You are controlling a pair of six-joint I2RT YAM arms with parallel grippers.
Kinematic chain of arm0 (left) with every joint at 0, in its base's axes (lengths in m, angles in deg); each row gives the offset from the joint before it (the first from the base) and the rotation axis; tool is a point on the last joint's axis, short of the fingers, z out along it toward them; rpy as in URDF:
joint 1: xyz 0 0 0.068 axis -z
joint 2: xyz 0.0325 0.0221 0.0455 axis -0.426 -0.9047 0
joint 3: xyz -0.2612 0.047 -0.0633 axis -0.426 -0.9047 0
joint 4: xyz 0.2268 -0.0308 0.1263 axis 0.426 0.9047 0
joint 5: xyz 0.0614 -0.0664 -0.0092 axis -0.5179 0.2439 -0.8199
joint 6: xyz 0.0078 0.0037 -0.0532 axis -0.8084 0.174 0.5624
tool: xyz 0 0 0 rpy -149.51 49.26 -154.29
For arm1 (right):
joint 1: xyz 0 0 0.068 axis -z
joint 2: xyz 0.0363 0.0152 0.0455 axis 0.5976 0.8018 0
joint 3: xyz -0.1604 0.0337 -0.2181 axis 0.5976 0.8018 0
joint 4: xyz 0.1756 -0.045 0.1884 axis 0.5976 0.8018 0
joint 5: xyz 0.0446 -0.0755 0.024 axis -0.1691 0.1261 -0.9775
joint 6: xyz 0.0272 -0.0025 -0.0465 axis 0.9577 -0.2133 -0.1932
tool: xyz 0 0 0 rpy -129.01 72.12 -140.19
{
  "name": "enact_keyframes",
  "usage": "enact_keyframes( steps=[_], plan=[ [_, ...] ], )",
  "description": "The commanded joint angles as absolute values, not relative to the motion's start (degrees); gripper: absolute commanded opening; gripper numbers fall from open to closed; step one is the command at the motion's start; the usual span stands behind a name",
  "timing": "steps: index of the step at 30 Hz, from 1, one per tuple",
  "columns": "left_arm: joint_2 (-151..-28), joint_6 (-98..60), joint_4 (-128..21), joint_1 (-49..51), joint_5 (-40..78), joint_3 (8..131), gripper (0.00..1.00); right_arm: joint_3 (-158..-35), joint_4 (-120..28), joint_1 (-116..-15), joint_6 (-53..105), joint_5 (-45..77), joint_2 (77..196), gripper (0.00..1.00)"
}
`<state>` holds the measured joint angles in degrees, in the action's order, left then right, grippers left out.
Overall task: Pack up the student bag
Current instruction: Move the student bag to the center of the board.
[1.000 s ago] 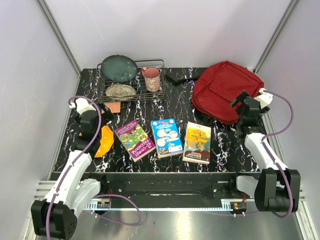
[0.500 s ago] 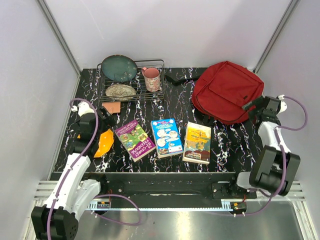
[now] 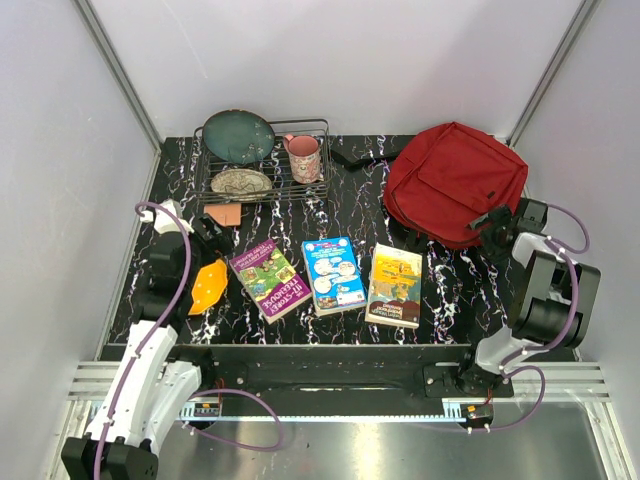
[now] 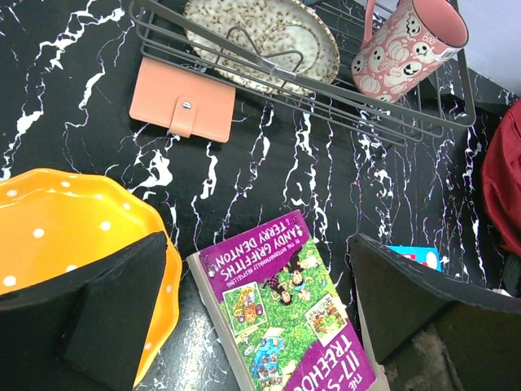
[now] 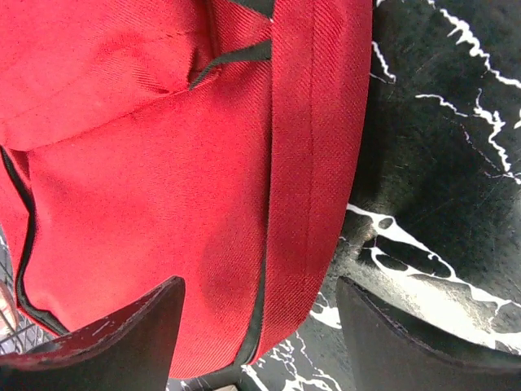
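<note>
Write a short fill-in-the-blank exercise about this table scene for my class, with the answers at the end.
1. The book between the purple book and the yellow book has a ____ cover.
2. The mug in the wire rack is coloured ____.
3. The student bag lies on the ____ side of the table.
Answers: blue; pink; right.

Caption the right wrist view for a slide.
Open right hand straddling the edge of the red backpack on the black marbled table.

Right arm folded low, left arm held higher, left gripper and right gripper each angled downward, jaws wide apart.
</note>
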<state>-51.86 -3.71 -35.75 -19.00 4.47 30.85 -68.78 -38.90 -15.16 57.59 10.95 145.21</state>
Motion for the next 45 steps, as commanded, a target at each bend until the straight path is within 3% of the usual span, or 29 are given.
enact_keyframes(
  steps=[1,4,5,8,12,13,15,16,20,25,30,37,45],
  plan=[
    [-52.1,-2.4,-36.6,-19.3,5.9,33.5,0.99,-70.3,-41.8,-15.0,59.4,7.0,146.8,0.75],
    [-52.2,-2.2,-36.9,-19.4,7.3,34.0,0.99,-69.0,-44.0,-15.0,60.2,5.7,146.8,0.65],
    [-52.3,-2.0,-37.3,-19.4,8.6,33.9,0.99,-68.8,-44.6,-15.0,60.3,4.7,146.8,0.55],
    [-52.4,-1.4,-39.5,-19.3,11.8,33.1,0.99,-68.4,-46.0,-15.0,60.8,2.5,147.4,0.44],
    [-53.2,-0.8,-41.1,-19.3,14.7,32.8,0.99,-68.3,-48.6,-15.0,61.2,-0.8,147.4,0.19],
    [-53.6,-0.8,-41.6,-19.3,15.5,32.8,0.99,-68.1,-48.9,-15.0,61.9,-1.5,146.9,0.18],
    [-53.9,-1.2,-42.3,-19.3,18.6,32.6,0.99,-67.7,-50.3,-15.0,62.1,-2.9,146.1,0.03],
    [-53.9,-1.3,-43.9,-19.3,19.8,32.2,0.99,-67.4,-51.3,-15.0,63.1,-4.5,144.7,0.0],
    [-54.2,-1.1,-50.4,-19.3,31.8,30.4,0.99,-67.1,-56.1,-15.0,67.7,-13.0,142.5,0.0],
    [-55.8,0.2,-56.2,-18.2,38.1,29.5,0.99,-66.8,-69.0,-15.0,79.2,-25.8,141.5,0.0],
    [-56.4,1.0,-58.1,-15.1,35.3,29.2,0.99,-65.2,-75.3,-15.1,85.6,-27.8,134.8,0.0],
    [-60.2,3.8,-65.4,-5.5,30.3,29.5,0.99,-63.7,-60.1,-15.6,81.6,-25.1,123.3,0.0],
    [-70.7,10.9,-72.6,8.2,18.6,30.7,0.99,-53.7,-62.4,-26.1,84.3,-21.4,118.4,0.0]
  ],
)
